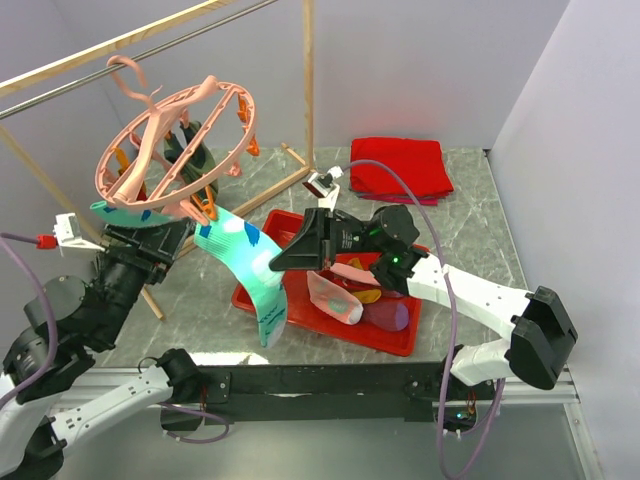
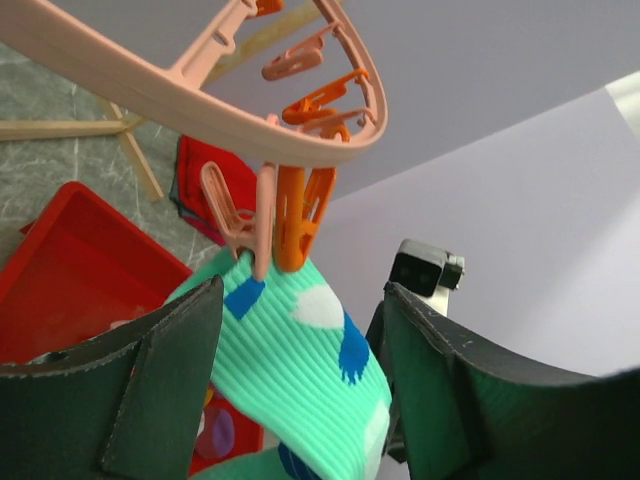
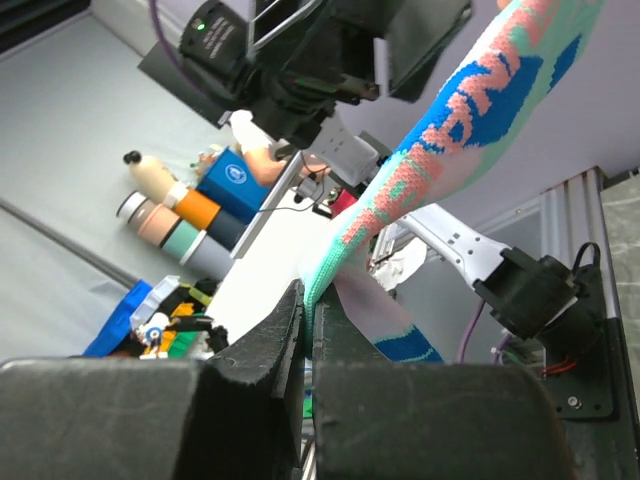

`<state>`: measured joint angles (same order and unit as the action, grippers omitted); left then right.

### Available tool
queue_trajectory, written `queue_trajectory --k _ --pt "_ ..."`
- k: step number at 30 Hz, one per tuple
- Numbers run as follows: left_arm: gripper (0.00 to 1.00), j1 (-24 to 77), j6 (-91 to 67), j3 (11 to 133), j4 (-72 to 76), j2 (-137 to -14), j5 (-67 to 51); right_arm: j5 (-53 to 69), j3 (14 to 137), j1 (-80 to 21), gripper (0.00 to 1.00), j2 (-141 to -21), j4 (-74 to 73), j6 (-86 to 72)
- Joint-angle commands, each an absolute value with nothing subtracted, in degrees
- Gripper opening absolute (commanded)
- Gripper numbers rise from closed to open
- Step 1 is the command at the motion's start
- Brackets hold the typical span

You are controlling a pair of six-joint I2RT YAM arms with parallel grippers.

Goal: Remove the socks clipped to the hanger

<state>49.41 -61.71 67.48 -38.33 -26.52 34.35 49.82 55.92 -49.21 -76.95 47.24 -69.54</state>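
The grey table (image 1: 470, 200) carries a wooden rack (image 1: 308, 90), and the pink hanger (image 1: 140, 152) is hung, tilted, from the rack's metal bar (image 1: 190, 36). A red tray (image 1: 400, 335) is set near the front edge, with several socks (image 1: 335, 298) laid in it. A folded red cloth (image 1: 400, 165) is placed at the back. One teal sock (image 1: 245, 265) is fastened to the hanger's rim by an orange clip (image 2: 298, 215) and is draped down beside the tray. The left end effector (image 2: 300, 310) is opened wide, its fingers set either side of the sock just below the clip; nothing is gripped. The right end effector (image 3: 308, 300) is closed fully on the sock's lower part. A dark item behind the hanger's ring cannot be identified.
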Motion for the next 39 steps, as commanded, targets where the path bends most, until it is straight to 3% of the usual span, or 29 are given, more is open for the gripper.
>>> queue_trajectory --k 1,24,27,34,39 --pt "0.69 49.2 -62.8 65.5 -31.9 -27.6 39.2 53.6 57.6 -47.9 0.00 -76.3 55.0 -73.7" --pt "0.61 49.2 -56.6 58.8 -20.1 -31.7 46.4 54.9 57.7 -47.6 0.00 -76.4 59.2 -77.0" --pt "0.57 49.2 -56.1 58.5 -19.2 -31.8 47.0 54.7 57.5 -47.5 0.00 -76.2 59.8 -77.3" --pt "0.30 49.2 -51.4 60.4 -17.7 -32.4 48.3 54.5 57.1 -47.6 0.00 -75.4 58.6 -76.8" --pt "0.17 49.2 -49.0 62.1 -17.8 -33.8 46.8 53.6 56.3 -47.6 0.00 -73.6 50.2 -71.4"
